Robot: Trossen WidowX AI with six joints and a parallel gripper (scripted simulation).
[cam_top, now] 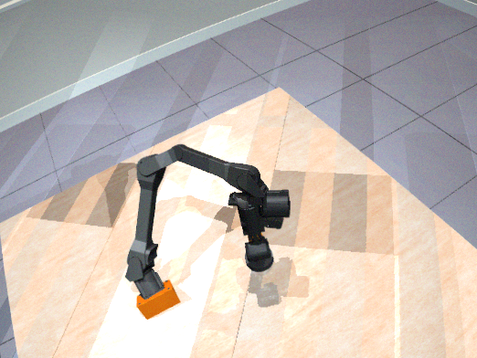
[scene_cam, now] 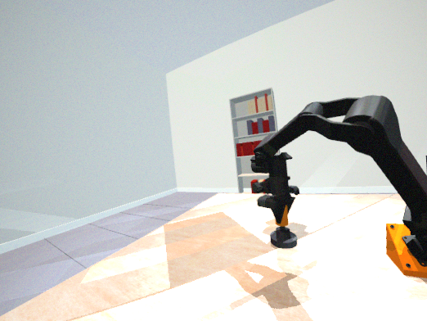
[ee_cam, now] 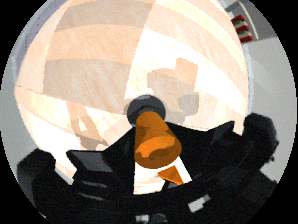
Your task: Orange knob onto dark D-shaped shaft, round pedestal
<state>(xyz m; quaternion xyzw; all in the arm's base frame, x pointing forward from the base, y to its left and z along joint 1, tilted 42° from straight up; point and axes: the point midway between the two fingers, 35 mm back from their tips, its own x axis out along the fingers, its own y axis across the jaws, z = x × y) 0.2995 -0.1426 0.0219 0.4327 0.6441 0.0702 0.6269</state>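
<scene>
The tool (cam_top: 255, 237) (scene_cam: 283, 221) (ee_cam: 158, 142) pinches the orange knob (scene_cam: 284, 217) (ee_cam: 156, 142) above the pedestal (cam_top: 259, 264) (scene_cam: 284, 239) (ee_cam: 146, 106); grasping done — alignment seemingly unsettled, full seating and release left.

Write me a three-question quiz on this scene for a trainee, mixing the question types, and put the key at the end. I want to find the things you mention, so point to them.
1. Multiple choice: where is the orange knob (scene_cam: 285, 218) (ee_cam: 156, 142)?
a) lying on its side on the table
b) between the fingers of the gripper (scene_cam: 283, 214) (ee_cam: 157, 145)
c) on the bookshelf (scene_cam: 234, 135)

2. True or false: the gripper has already let go of the knob.

3. Fill in the blank: the arm's mounting base (cam_top: 158, 305) (scene_cam: 396, 246) is coloured ____, while the round pedestal (cam_top: 259, 264) (scene_cam: 283, 239) (ee_cam: 146, 103) is dark.

Key: 1 b; 2 false; 3 orange.
</scene>
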